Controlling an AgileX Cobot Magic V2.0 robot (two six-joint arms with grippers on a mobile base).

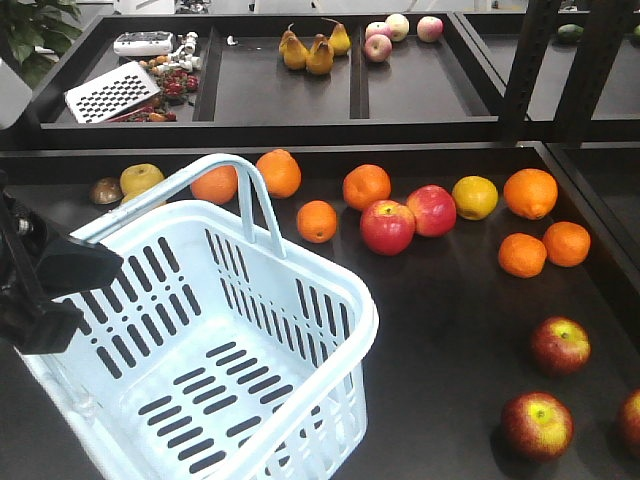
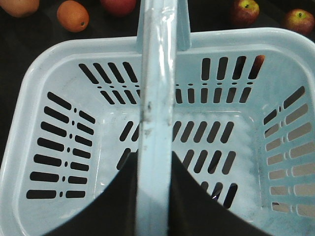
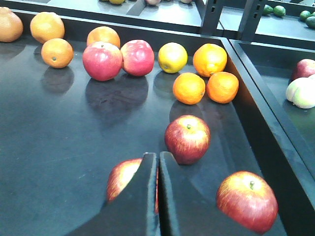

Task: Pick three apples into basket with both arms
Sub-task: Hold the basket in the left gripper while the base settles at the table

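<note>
The pale blue basket [image 1: 345,300] stands at the front left, its hoop handle [image 1: 190,185] raised. My left gripper [image 1: 88,255] is shut on that handle [image 2: 155,73], with a black finger on each side of it [image 2: 153,164] above the basket's slotted floor. Three dark red apples lie at the front right [image 1: 560,345] [image 1: 537,425] [image 1: 632,420]. In the right wrist view my right gripper [image 3: 157,158] is shut with nothing in it, hovering over them. One apple [image 3: 120,178] is half hidden behind its fingers, one [image 3: 187,139] lies just ahead, one [image 3: 247,200] to the right.
Two brighter red apples [image 1: 387,227] [image 1: 432,210], several oranges [image 1: 366,186] and a yellow fruit [image 1: 474,197] lie further back. The tray's raised right wall [image 3: 256,123] runs close to the apples. A back shelf holds pears [image 1: 318,52] and a grater [image 1: 112,95].
</note>
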